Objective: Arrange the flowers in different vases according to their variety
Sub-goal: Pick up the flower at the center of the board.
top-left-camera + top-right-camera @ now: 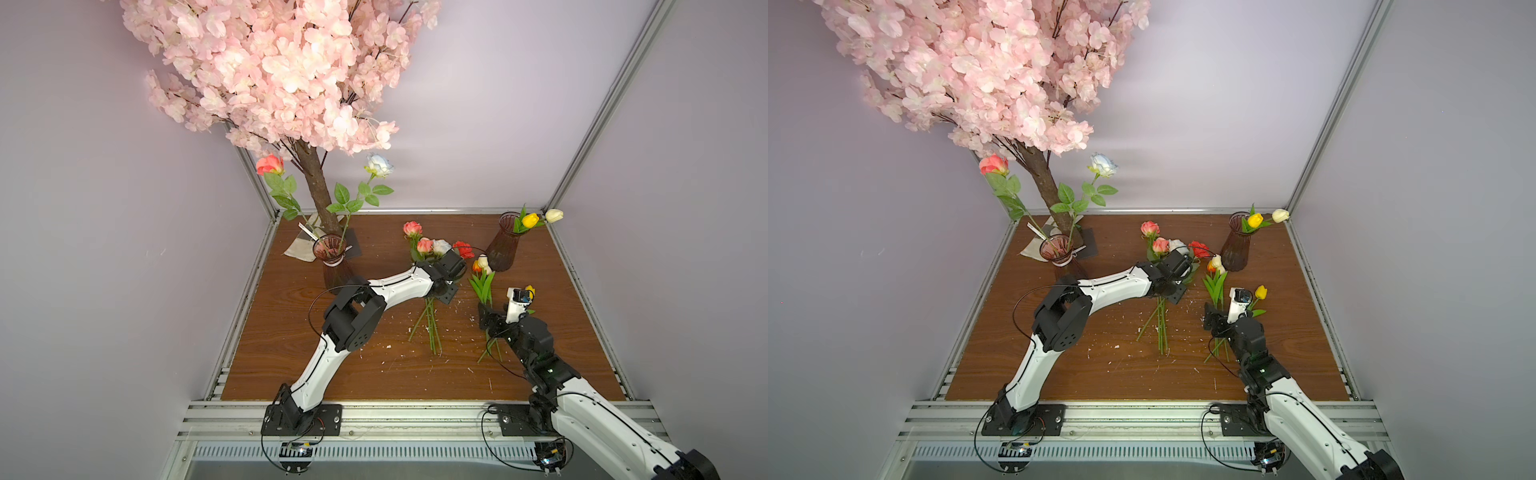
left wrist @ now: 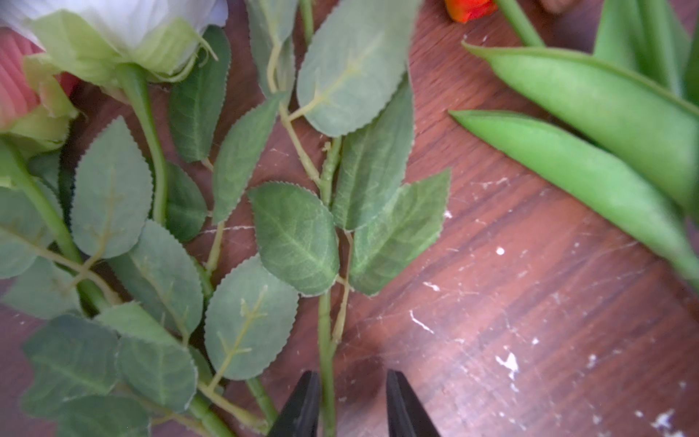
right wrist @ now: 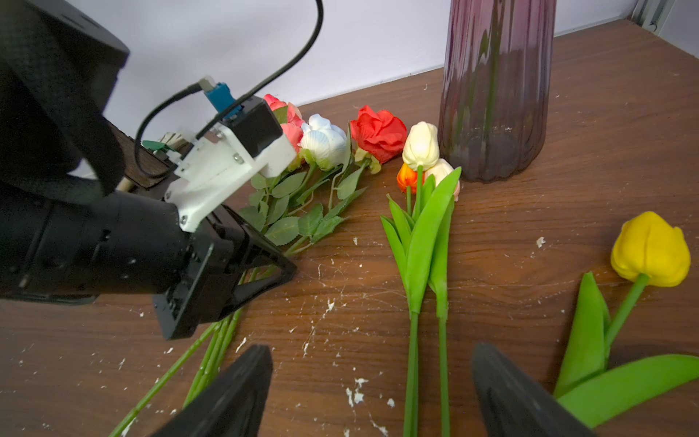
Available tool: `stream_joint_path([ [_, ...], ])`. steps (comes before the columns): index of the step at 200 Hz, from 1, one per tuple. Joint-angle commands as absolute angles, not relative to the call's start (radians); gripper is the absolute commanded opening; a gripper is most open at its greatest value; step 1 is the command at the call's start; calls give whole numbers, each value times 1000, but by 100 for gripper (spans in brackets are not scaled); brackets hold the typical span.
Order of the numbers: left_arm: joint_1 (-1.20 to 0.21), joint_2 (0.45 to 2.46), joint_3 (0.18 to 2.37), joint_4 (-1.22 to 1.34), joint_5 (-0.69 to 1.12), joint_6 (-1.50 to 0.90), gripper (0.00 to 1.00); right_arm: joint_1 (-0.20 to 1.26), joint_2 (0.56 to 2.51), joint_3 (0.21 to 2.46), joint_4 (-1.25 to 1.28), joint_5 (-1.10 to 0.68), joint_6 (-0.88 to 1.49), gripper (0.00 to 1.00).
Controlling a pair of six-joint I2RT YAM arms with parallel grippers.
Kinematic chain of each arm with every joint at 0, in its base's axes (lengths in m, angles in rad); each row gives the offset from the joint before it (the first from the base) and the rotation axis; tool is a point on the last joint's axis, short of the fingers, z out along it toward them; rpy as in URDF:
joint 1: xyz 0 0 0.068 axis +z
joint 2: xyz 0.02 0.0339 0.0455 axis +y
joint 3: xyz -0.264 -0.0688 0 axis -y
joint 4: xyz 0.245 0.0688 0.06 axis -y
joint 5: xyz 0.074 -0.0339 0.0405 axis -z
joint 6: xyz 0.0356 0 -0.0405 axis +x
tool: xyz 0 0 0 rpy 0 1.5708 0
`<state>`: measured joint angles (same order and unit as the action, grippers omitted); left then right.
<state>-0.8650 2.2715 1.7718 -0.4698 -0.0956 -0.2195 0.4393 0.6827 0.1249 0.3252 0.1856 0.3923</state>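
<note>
Two ribbed maroon glass vases stand toward the worktop's [image 1: 374, 374] back edge: the vase near the far-left corner [image 1: 334, 272] holds a coral rose [image 1: 270, 165] and a white rose [image 1: 379, 165] on tall leafy stems, the vase near the far-right corner [image 1: 503, 249] a yellow tulip [image 1: 530, 219] and a cream tulip [image 1: 554, 215]. Mid-worktop lies a bunch of roses [image 1: 424, 246], coral, white and red, where the left claw [image 2: 351, 374] straddles one green stem, not clenched. Just beside lie smaller tulips [image 1: 482, 282], the right claw [image 3: 370, 352] spread wide over two stems.

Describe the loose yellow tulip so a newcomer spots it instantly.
Find the ribbed dark maroon glass vase at the brown wooden table's far right corner. Nearer the robot lies a yellow tulip with green blade leaves, alone: the other yellow tulip stands in that vase.
</note>
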Motion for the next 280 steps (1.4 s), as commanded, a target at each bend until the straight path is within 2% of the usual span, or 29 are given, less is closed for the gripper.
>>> stream_joint_path([
  [1,-875,2295,1806,-508,-126,-196,34,444,686,147,353,193,390,90],
  [91,-868,2240,1789,-511,-164,-181,37,443,709,150,363,183,390,90],
  [160,-864,2317,1800,-532,-112,-172,21,444,715,150,367,179,390,90],
  [185,-862,2334,1817,-541,-112,-167,19,443,715,150,367,178,390,90],
  [228,-862,2295,1810,-551,-118,-170,0,443,713,149,368,178,390,90],
  [280,-864,2153,1763,-532,-156,-164,0,443,712,150,367,173,390,90],
])
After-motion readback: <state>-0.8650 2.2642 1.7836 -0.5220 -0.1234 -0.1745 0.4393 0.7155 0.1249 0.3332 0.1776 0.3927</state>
